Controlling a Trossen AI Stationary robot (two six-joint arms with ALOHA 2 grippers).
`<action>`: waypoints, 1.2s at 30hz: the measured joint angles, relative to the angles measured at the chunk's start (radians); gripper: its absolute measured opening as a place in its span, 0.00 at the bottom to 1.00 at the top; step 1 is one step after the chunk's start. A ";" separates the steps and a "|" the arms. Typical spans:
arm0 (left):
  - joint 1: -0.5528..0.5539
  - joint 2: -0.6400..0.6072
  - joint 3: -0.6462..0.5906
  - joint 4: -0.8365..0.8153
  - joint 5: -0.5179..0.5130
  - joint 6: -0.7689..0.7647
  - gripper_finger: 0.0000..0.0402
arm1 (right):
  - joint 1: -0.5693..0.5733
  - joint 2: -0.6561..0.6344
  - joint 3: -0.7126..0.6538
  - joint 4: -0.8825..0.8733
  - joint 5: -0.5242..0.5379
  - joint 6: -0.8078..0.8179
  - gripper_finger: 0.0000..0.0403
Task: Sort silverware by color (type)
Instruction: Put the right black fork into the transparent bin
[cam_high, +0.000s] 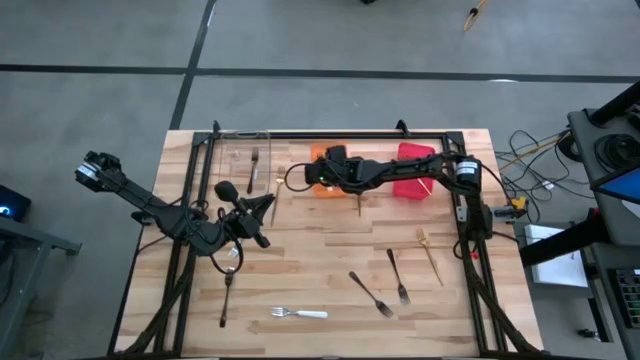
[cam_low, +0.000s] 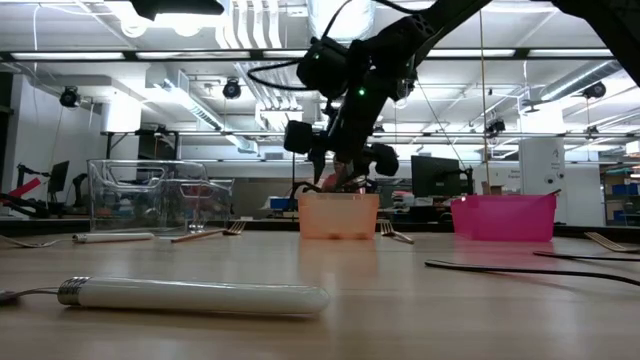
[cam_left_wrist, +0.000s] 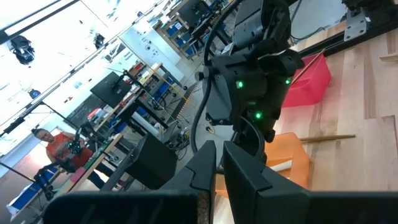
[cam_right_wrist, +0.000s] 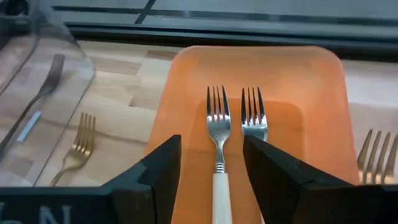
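My right gripper hangs open over the orange bin, its fingers standing on either side of a white-handled silver fork without touching it. That fork lies on the bin floor beside a second one. In the high view the right gripper is at the orange bin. My left gripper is shut with nothing between its fingers, near the clear bin, which holds a dark fork. A gold fork lies between the clear and orange bins.
The red bin stands right of the orange one. Loose on the wood are a white-handled fork, two dark forks, a gold fork and a dark fork under the left arm. A black frame borders the table.
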 joint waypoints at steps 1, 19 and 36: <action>0.000 0.000 0.000 0.000 0.000 0.000 0.03 | 0.003 -0.004 0.000 -0.001 0.000 -0.023 0.41; 0.000 0.000 0.000 0.011 0.003 -0.001 0.03 | 0.260 -0.173 -0.010 -0.344 0.001 -0.663 0.35; 0.005 0.006 0.000 0.182 0.181 -0.009 0.03 | 0.437 -0.633 -0.448 -0.087 0.002 -0.930 0.32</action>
